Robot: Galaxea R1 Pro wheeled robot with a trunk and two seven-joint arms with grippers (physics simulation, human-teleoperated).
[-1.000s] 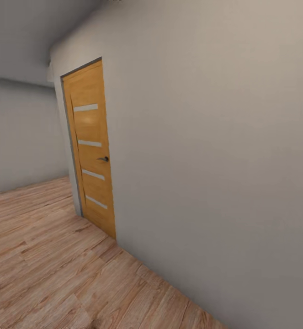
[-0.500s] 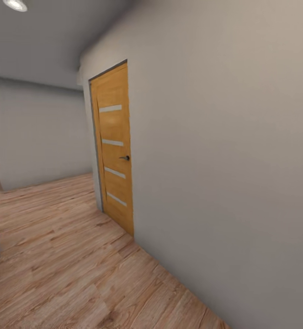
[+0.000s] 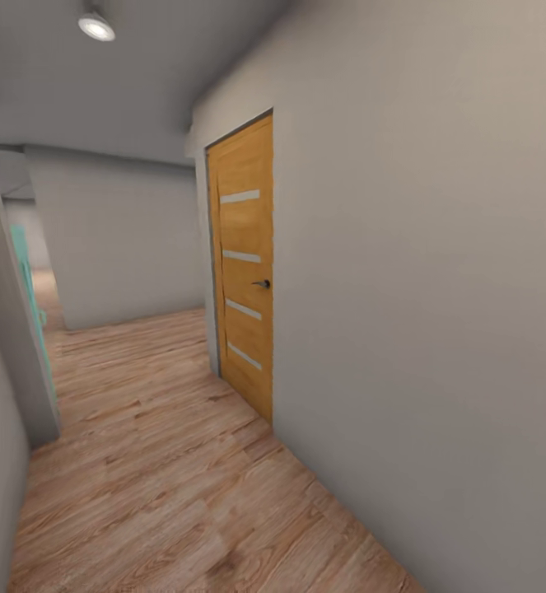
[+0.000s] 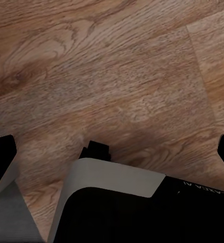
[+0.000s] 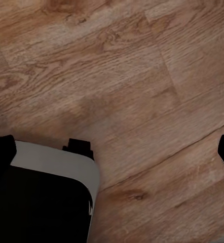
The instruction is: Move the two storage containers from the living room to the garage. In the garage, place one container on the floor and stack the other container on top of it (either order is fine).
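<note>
Head view swung left since a second ago: teal panel (image 3: pixel 21 272) now at 9 o'clock, ceiling light (image 3: pixel 96 25) at 11, wooden door (image 3: pixel 244 268) shifted toward centre. Corridor opening ahead; transit underway. Both grippers spread wide over plank floor (image 4: pixel 112 76), holding nothing. Containers' whereabouts: cannot tell.

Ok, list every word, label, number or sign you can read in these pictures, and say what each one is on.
Faint pale lettering on the robot's black base, in the left wrist view: upside down and partly cut off by the picture's edge, it reads "ALAXEA AI".
Wooden door, walls and plank floor in the head view: no text, number or sign.
Right wrist view: no readable text on the floor or the robot's base.
</note>
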